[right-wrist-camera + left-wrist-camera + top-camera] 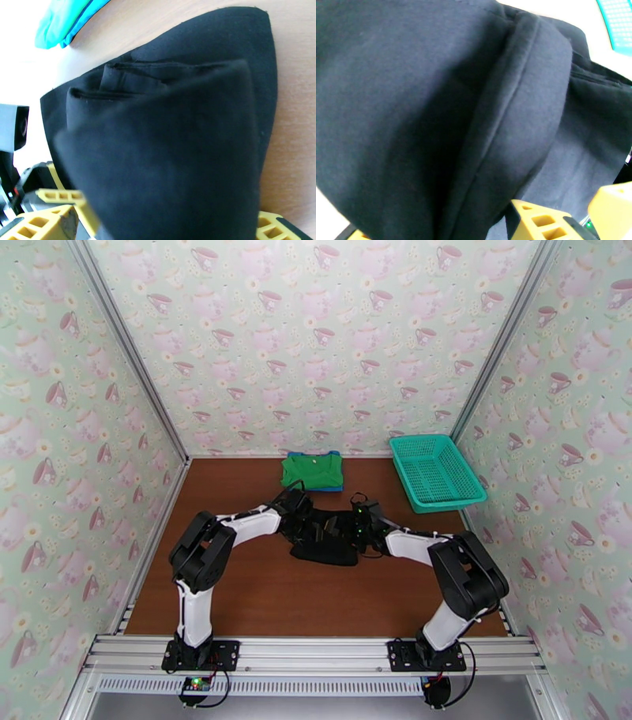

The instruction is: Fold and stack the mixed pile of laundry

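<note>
Right tool [173, 223] gapes around the black shirt [158, 138] — left tool [568, 205] against it, grip unclear.

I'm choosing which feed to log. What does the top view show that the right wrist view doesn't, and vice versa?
Top view: the basket and both arms whole. Right wrist view: the black garment's fold layers close up, with yellow fingers at the lower corners. Shared: that garment, the brown table and the folded stack beyond.
</note>
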